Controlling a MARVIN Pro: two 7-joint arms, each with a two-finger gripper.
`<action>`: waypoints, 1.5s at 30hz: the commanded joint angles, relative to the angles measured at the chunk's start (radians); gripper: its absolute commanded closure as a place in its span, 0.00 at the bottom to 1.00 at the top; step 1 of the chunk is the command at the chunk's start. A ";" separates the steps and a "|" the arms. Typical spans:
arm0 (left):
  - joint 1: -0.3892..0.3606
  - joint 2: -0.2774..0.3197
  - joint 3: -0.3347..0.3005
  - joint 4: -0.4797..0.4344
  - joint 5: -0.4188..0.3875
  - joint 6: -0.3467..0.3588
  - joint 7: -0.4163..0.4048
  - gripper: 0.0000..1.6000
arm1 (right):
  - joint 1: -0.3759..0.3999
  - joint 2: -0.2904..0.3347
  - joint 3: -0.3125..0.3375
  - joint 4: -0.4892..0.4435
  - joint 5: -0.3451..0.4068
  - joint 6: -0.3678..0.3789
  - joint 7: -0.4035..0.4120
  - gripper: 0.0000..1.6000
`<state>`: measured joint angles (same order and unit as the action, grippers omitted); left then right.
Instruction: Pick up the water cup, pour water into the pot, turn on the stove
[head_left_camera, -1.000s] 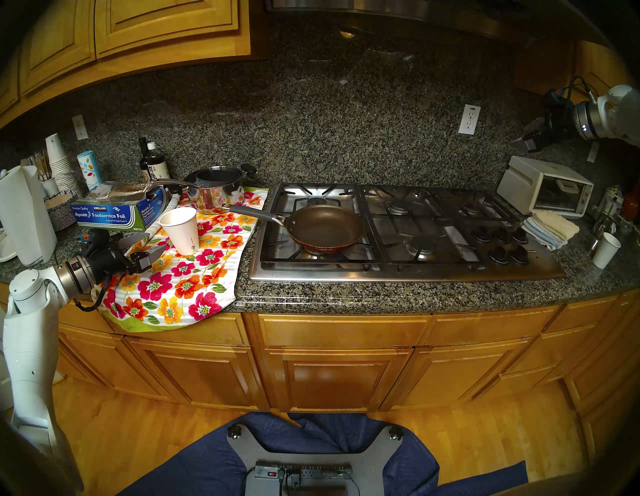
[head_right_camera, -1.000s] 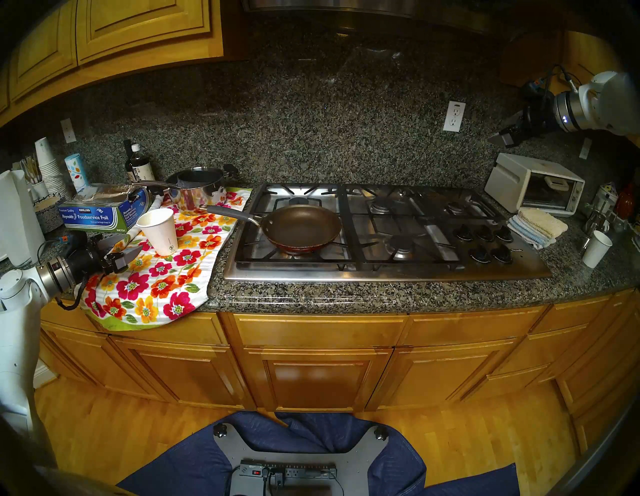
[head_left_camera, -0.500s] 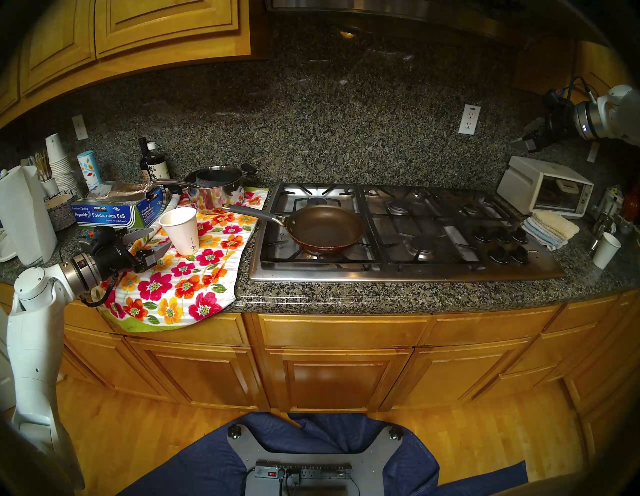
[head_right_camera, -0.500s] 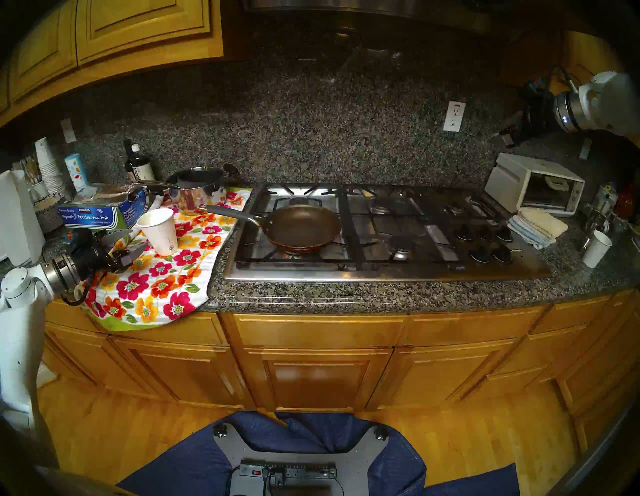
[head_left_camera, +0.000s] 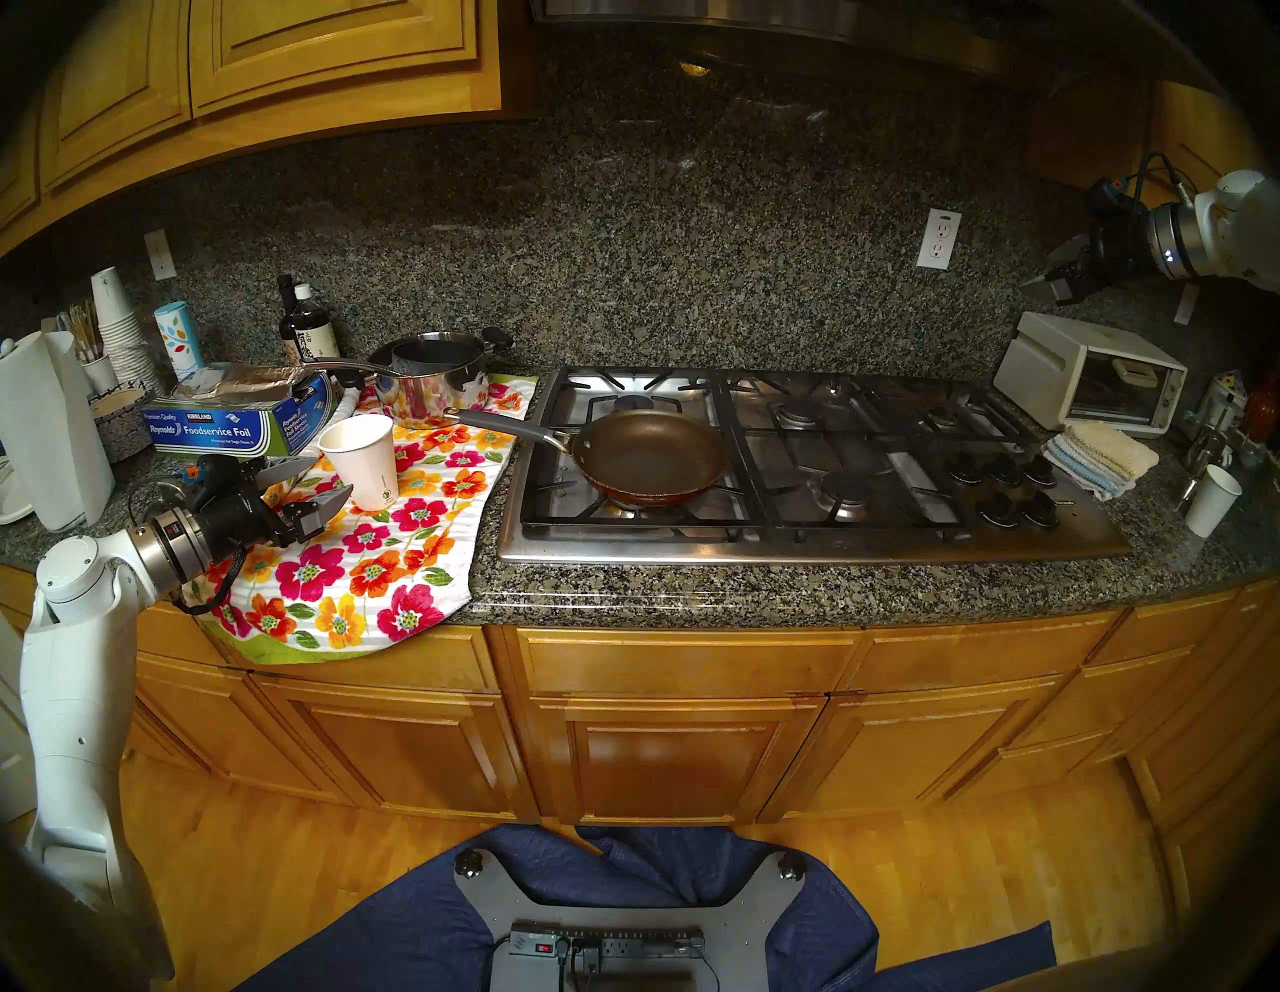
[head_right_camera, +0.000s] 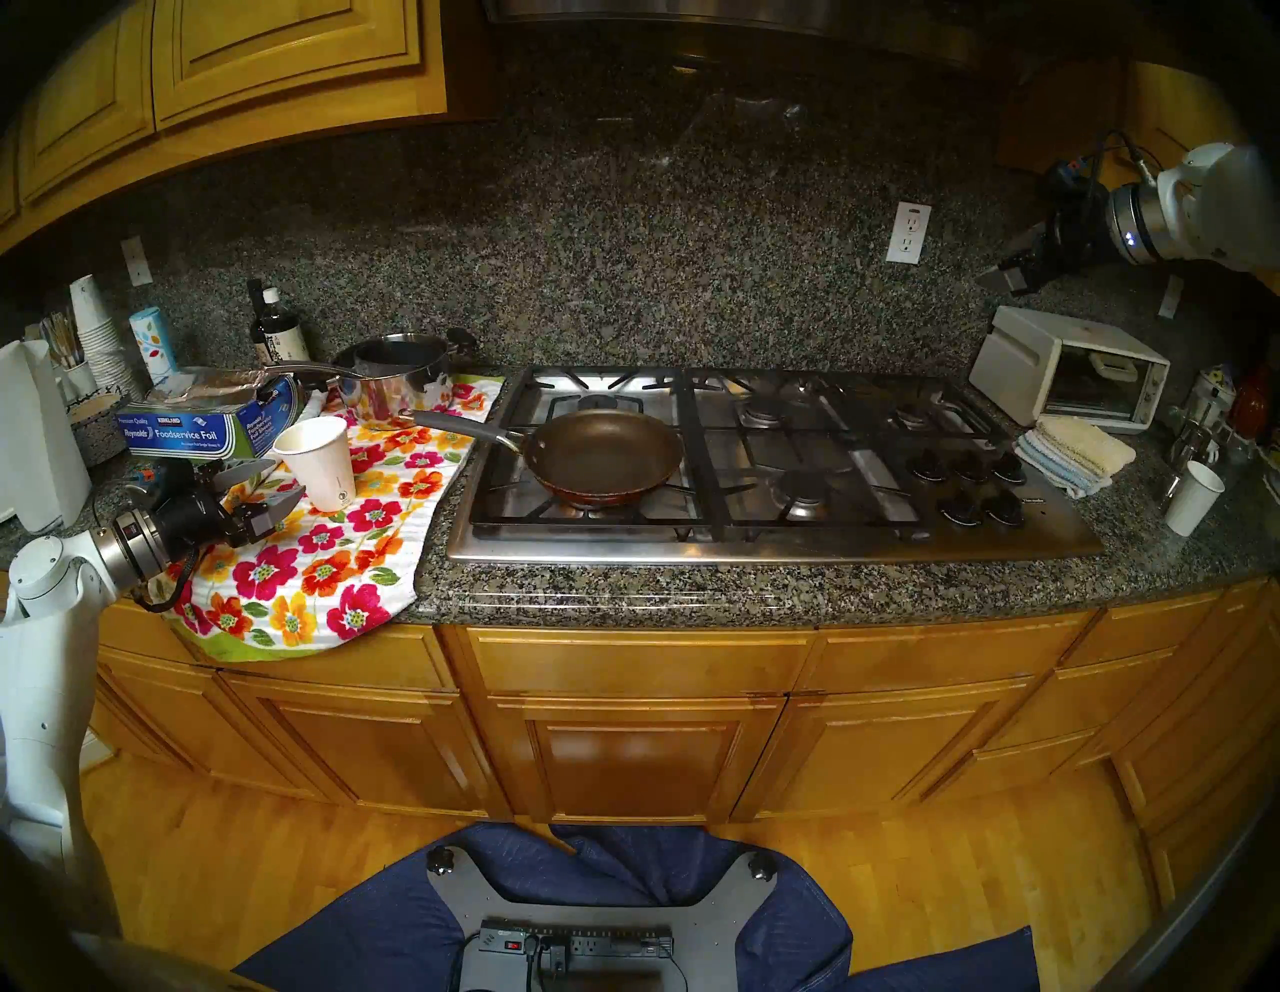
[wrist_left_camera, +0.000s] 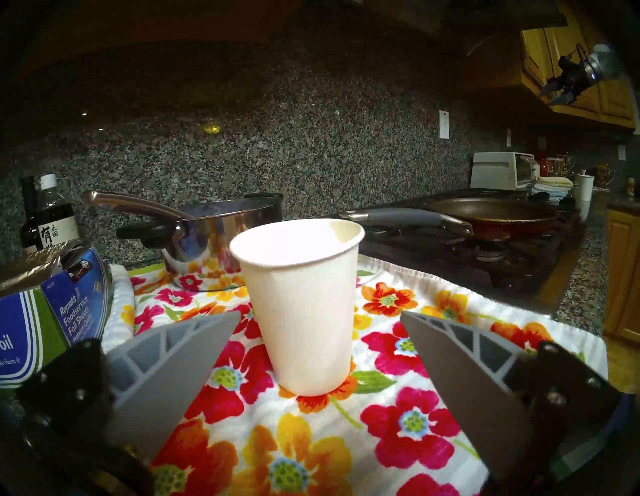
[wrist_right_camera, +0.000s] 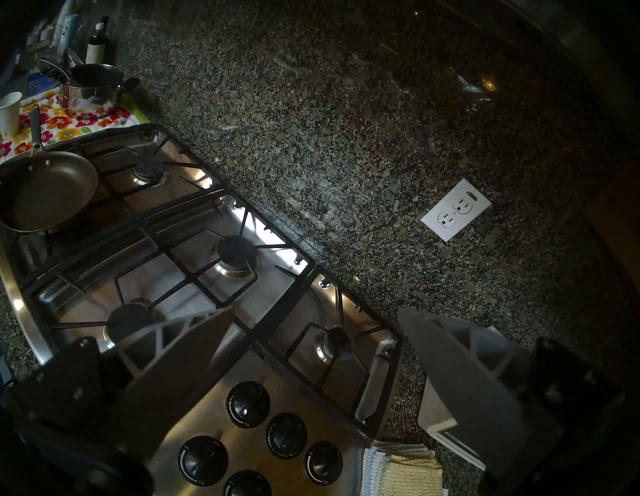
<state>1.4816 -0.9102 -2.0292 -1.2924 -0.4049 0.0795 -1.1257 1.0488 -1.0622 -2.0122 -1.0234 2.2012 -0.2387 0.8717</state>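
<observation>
left gripper closes in on the cup

since the earlier frame the left gripper (head_left_camera: 315, 479) has crept rightward at left of frame, fingers spread wide to straddle the upright water cup (head_left_camera: 361, 460) on the floral towel (head_left_camera: 388, 554); foil box (head_left_camera: 235, 422) crowds behind, open towel ahead. right gripper (head_left_camera: 1053, 273), upper right, wide, empty, clear of the stove (head_left_camera: 803, 540)

one frying pan (head_left_camera: 651, 454), one steel saucepan (head_left_camera: 436, 374), two loose paper cups (head_left_camera: 363, 461) (head_left_camera: 1212, 500), one cup stack (head_left_camera: 121, 332), five burners (head_left_camera: 848, 493), five knobs (head_left_camera: 1001, 512), two bottles (head_left_camera: 312, 329), one toaster oven (head_left_camera: 1091, 374).
</observation>
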 joint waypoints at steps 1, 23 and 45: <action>-0.056 0.006 0.006 0.002 -0.009 -0.011 0.007 0.00 | 0.031 -0.006 0.000 0.026 0.005 -0.002 -0.002 0.00; -0.155 0.014 0.081 0.090 0.007 -0.041 0.022 0.00 | 0.031 -0.007 0.000 0.025 0.005 -0.002 -0.003 0.00; -0.216 0.013 0.136 0.135 0.010 -0.061 0.024 0.00 | 0.031 -0.007 0.000 0.026 0.005 -0.002 -0.002 0.00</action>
<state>1.3282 -0.9063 -1.8972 -1.1537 -0.3874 0.0281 -1.0987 1.0485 -1.0623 -2.0125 -1.0238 2.2015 -0.2391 0.8717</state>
